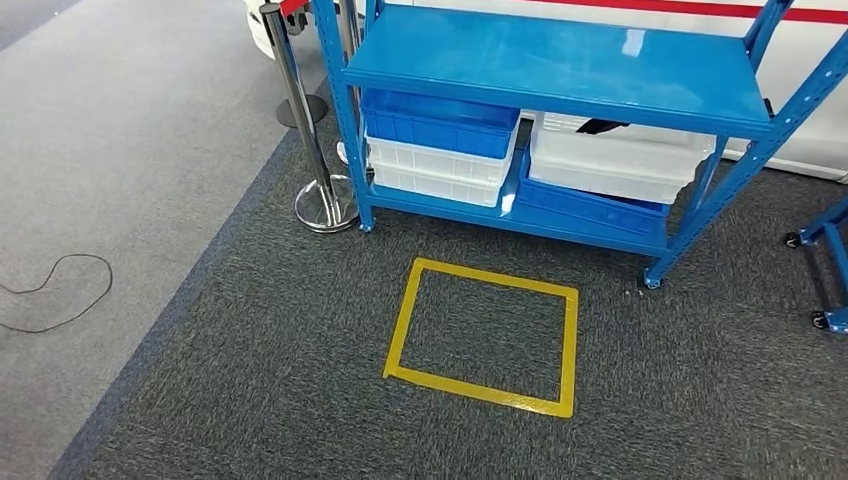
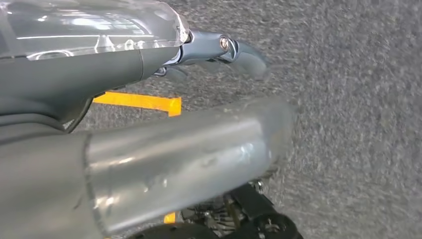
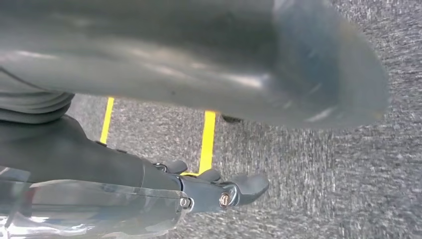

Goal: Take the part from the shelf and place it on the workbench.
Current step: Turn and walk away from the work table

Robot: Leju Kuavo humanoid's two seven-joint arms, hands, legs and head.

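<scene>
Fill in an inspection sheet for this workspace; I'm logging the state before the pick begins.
Surface: dark grey carpet with a yellow tape square in front of the shelf.
Job's things: blue shelf, top board bare; lower level holds blue and white bins; a dark item lies in the right white bin, unclear what.
Clutter: nothing seen.
Hands: left hand and right hand hang over the carpet, holding nothing.
Cables: thin black cable looped on the light floor.
Surroundings: chrome barrier post; another blue wheeled frame.
</scene>
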